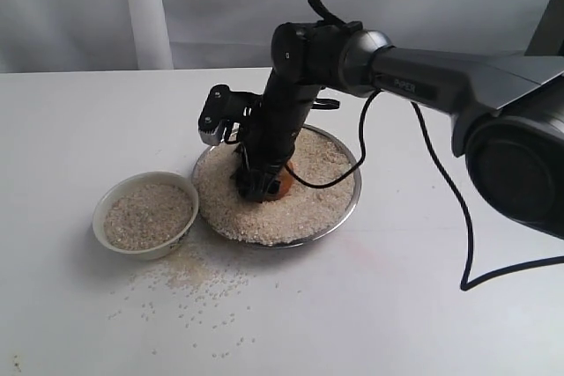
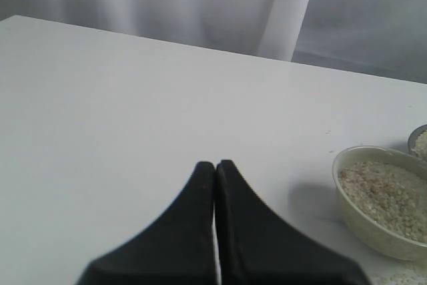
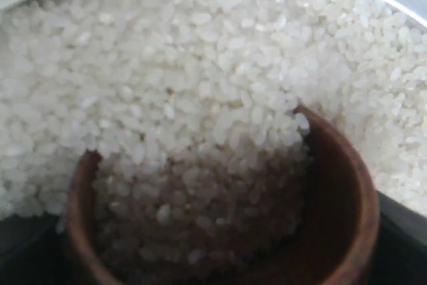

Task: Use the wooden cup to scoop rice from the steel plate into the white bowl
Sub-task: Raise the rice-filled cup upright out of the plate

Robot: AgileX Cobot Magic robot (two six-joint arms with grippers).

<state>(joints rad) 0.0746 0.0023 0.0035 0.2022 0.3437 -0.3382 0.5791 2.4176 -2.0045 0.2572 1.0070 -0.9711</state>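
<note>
- Rice (image 1: 304,213) heaped pale, dry and loose across the steel plate (image 1: 354,189), banked round the cup and lapping over its lip.
- White bowl (image 1: 159,251) off to the cup's left-arm side, just outside the plate's rim, upright, already filled near the brim with the same grains.
- Wooden cup (image 3: 337,198) down in the heap near the plate's middle, tipped with its mouth into the rice, partly filled; glossy reddish-brown wall, shadowed inside.
- Right gripper (image 1: 261,188) clamped wide round the cup, dark jaw edges showing at either side in the right wrist view; clearly the nearer arm for the carry.
- Left gripper (image 2: 215,168) clenched on nothing, fingers pressed together, hovering over the table (image 2: 100,98) beyond the bowl from the cup.
- Coming move, by judgement: level the cup mouth-up, then carry it sideways over the rim toward the bowl; spill likeliest at that crossing.
- Stray grains (image 1: 198,283) scattered on the table near the bowl's foot, outside the plate's rim from the cup.
</note>
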